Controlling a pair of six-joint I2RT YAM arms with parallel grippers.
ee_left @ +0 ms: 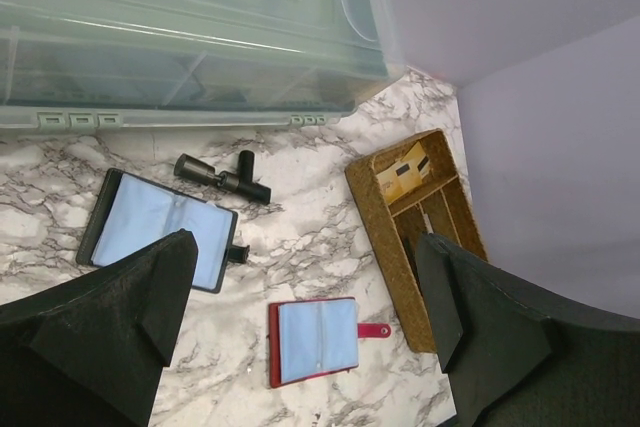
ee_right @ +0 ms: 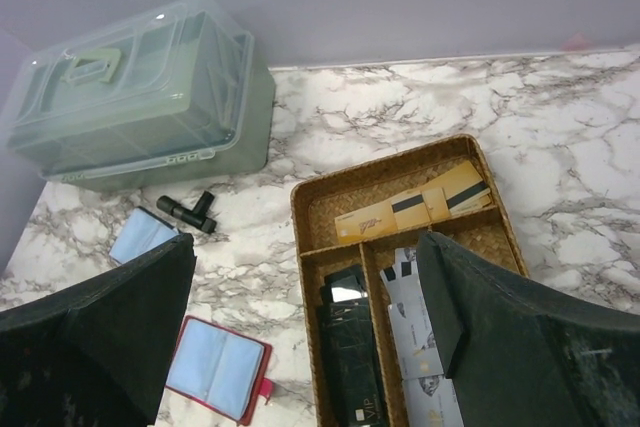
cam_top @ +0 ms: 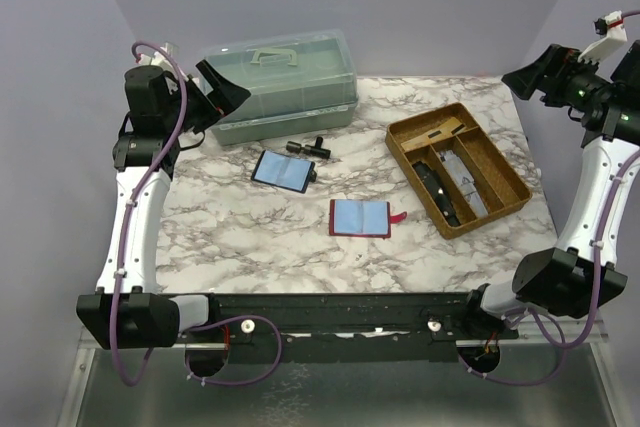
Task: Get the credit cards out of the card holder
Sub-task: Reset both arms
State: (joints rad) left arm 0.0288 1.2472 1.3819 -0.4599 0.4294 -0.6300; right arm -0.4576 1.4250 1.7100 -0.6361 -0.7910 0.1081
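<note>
A: Quick one. Two card holders lie open on the table (cam_top: 250,237): a red holder (cam_top: 360,218) near centre and a black holder (cam_top: 283,170) at its 10 o'clock. Pockets show pale blue plastic, and I can't make out a card in either.

B: So where are the cards?

A: The woven tray (cam_top: 458,167) at 3 o'clock of the red holder has tan cards (ee_right: 415,209) in its back slot, grey cards (ee_right: 420,342) and black cards (ee_right: 352,367) in the long slots. It fits either a finished job or a tray stocked separately with holders that look empty from above. Can't settle it.

B: Grippers?

A: Left gripper (ee_left: 305,332) spread wide, holding nothing, up high by the green plastic box (cam_top: 283,87) at 10 o'clock. Right gripper (ee_right: 305,332) also spread, empty, raised over the tray at 2 o'clock.

B: Risks?

A: If a card is tucked deep, those clear sleeves are thin, so fingers would likely pinch sleeve and card together and drag the whole holder. A light holder slides on smooth marble unless the other arm pins it. The small black pipe fitting (cam_top: 308,148) sits just at 12 o'clock of the black holder and could get knocked. The red holder's tab (cam_top: 397,217) could snag a finger.
</note>
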